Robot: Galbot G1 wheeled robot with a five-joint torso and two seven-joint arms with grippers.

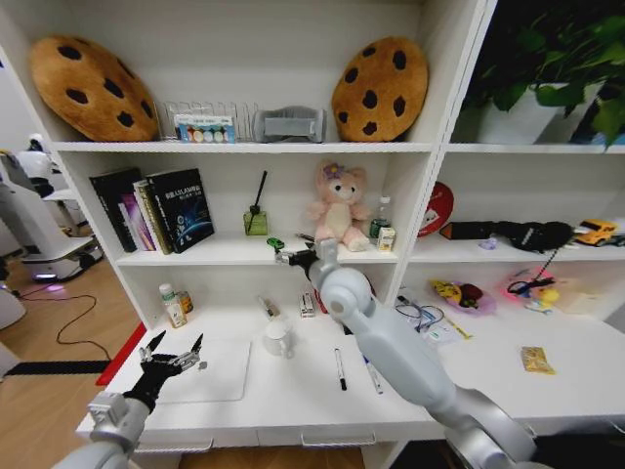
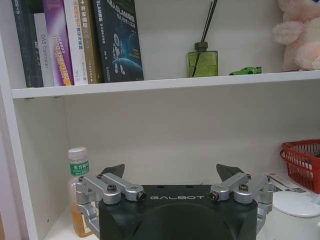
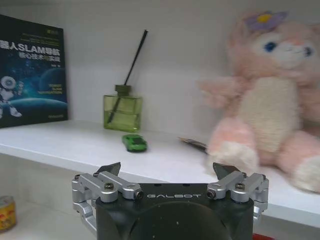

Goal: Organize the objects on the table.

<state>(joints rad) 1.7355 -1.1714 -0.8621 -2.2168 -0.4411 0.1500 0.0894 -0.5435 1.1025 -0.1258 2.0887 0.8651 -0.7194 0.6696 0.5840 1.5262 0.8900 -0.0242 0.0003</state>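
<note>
A tiny green toy car [image 1: 275, 243] [image 3: 134, 142] stands on the middle shelf beside a green diffuser bottle [image 3: 122, 112]. My right gripper [image 1: 290, 257] [image 3: 167, 169] is raised to that shelf's edge, open and empty, a short way back from the car. Two thin pens [image 1: 340, 369] [image 1: 374, 377] lie on the white table [image 1: 293, 401] under my right arm. The silver laptop [image 1: 217, 371] lies shut at the table's left. My left gripper [image 1: 174, 350] [image 2: 171, 171] hovers open over the laptop's left edge, holding nothing.
A white mug [image 1: 278, 338] and a drink bottle [image 1: 173, 306] stand on the table near the back. A pink plush bear [image 1: 337, 205] sits right of the car. Books [image 1: 156, 207] fill the shelf's left. A red basket [image 2: 303, 162] and cables [image 1: 420, 315] lie right of the mug.
</note>
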